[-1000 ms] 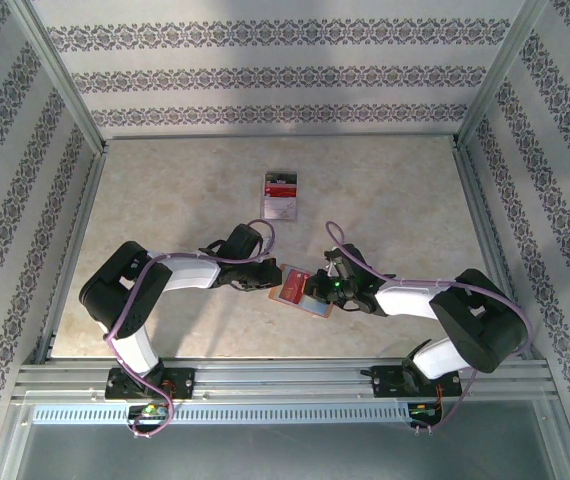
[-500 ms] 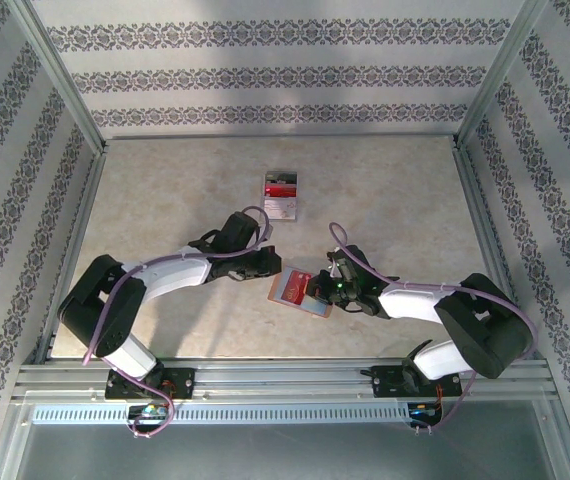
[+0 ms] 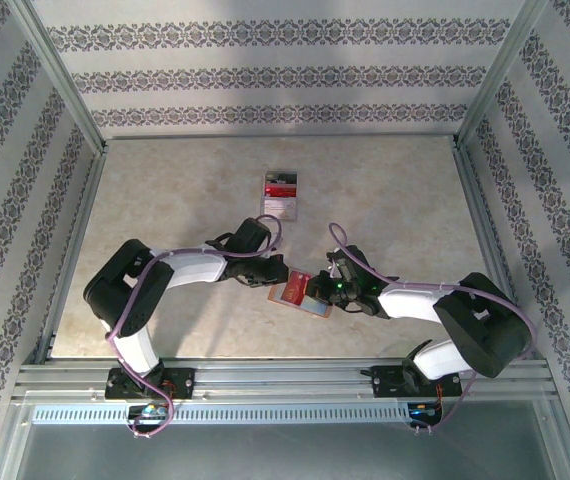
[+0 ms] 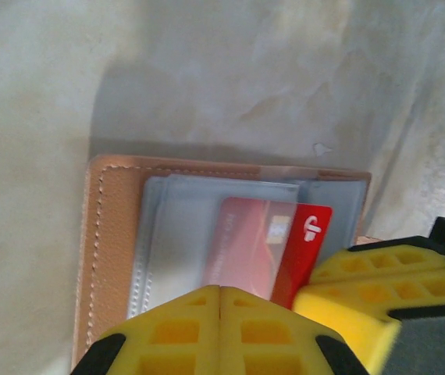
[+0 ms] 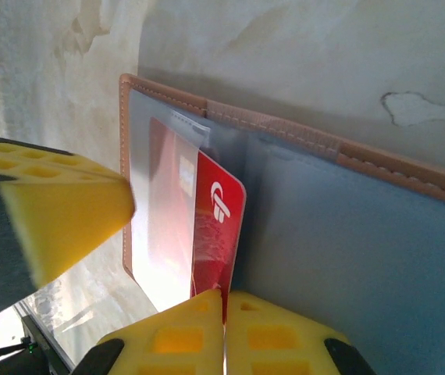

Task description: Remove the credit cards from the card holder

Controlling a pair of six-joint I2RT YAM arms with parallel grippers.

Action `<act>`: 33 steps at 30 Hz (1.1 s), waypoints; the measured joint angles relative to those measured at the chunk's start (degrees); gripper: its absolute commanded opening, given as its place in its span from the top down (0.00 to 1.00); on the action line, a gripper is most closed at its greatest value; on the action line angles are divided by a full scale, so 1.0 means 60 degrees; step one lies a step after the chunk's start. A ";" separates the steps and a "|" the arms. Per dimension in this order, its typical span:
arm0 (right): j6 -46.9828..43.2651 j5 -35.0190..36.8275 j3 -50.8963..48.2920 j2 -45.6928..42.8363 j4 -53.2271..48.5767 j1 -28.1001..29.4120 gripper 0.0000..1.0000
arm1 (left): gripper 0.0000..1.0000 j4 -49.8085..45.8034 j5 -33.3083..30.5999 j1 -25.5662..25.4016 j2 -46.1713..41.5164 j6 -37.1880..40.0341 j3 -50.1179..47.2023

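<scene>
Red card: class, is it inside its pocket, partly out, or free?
Partly out: the red card pokes past the clear pocket, logo exposed.

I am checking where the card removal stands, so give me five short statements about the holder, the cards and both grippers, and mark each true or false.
1. The card holder lies open on the table. True.
2. The red card is completely out of the holder. False: part of it sits under a clear pocket.
3. The left gripper is wide open. False: its pads meet, so it is shut.
4. A small stack of cards lies farther back on the table, apart from the holder. True.
5. The right gripper is closed on the red card's edge. True.
</scene>
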 measured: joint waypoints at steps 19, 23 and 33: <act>0.0455 -0.0069 0.0000 0.0244 0.0295 0.0004 0.76 | 1.00 0.0488 0.0098 0.0000 0.0306 -0.0004 -0.0066; 0.0674 -0.0069 -0.0025 0.0324 0.0521 0.0011 0.77 | 1.00 0.0506 0.0098 0.0000 0.0306 -0.0004 -0.0073; 0.1151 0.0127 -0.0361 0.0291 0.1013 0.0011 0.90 | 1.00 0.0506 0.0069 -0.0004 0.0306 0.0000 -0.0073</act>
